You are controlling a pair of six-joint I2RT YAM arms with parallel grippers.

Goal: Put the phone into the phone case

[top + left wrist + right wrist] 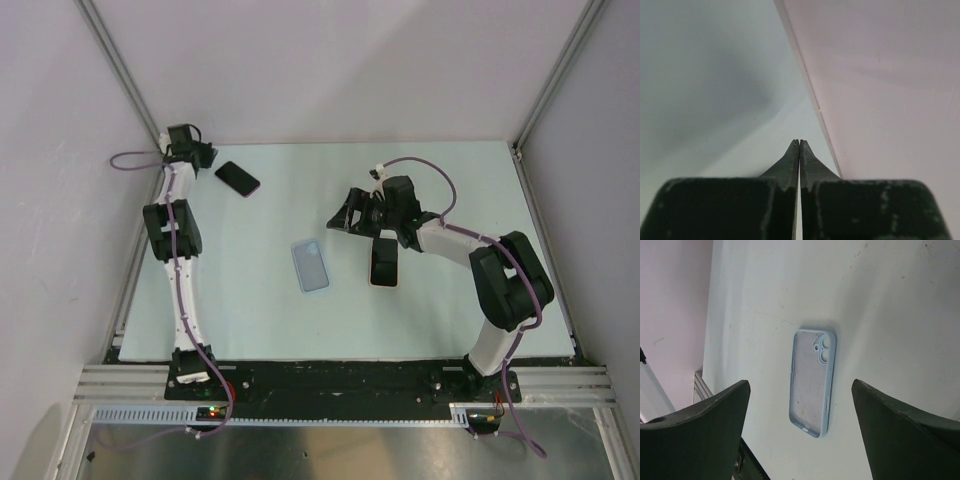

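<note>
phone case (311,265) light blue | centre phone (384,262) black | table (450,190) whitish

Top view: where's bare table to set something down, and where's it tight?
Bare: the near strip between the phone case and the base rail; the far middle between the far-left phone and the right gripper; the far-right corner behind the right arm. Tight: centre, where case, centre phone and gripper cluster.

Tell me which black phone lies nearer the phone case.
The near phone, just right of the phone case; the far phone lies back-left, well away.
</note>
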